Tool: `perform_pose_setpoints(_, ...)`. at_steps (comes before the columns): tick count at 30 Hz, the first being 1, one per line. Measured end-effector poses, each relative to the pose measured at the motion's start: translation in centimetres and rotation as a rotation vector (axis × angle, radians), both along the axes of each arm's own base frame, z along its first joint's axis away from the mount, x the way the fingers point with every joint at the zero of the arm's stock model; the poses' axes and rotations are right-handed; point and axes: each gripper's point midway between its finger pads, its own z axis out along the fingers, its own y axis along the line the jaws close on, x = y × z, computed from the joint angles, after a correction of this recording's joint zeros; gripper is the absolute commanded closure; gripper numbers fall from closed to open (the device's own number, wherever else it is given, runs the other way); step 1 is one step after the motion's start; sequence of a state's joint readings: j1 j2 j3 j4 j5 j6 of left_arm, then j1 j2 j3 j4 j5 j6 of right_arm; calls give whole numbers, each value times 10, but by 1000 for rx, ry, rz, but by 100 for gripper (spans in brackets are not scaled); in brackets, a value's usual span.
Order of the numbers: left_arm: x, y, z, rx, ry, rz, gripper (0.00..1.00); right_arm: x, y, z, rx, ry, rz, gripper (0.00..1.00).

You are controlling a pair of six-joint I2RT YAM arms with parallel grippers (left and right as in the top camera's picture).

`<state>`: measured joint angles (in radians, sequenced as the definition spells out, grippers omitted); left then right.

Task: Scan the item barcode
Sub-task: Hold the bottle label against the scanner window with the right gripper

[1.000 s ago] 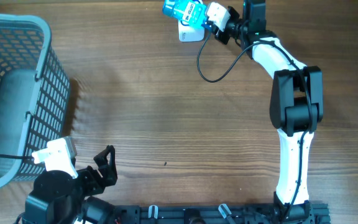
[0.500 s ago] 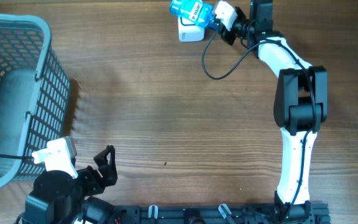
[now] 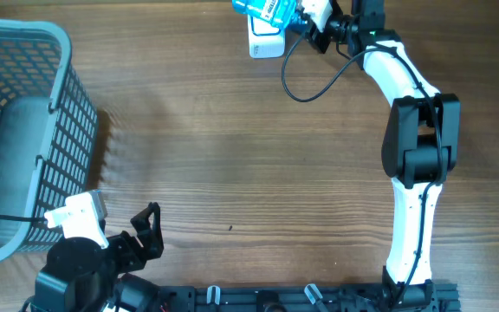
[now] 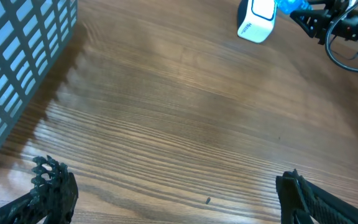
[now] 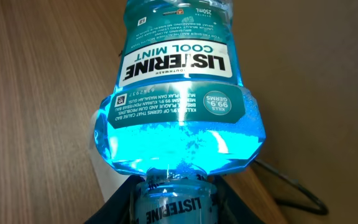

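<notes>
Blue bottle (image 5: 179,124), neck in right jaws

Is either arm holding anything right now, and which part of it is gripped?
The right gripper holds the blue mouthwash bottle, shut on its cap end. The left gripper is open and holds nothing.

My table (image 3: 232,156) — bare brown wood. Directly on it: blue mesh basket (image 3: 76,113) at my left, white scanner (image 3: 265,45) at the far edge.
</notes>
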<state>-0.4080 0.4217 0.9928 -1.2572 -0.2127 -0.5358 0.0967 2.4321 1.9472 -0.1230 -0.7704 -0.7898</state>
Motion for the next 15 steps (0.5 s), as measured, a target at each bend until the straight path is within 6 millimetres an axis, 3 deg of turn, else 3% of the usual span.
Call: perform_pose_setpoints(15, 0, 0, 0, 0, 0, 0, 0, -8, 8, -7, -4, 45, 14, 96)
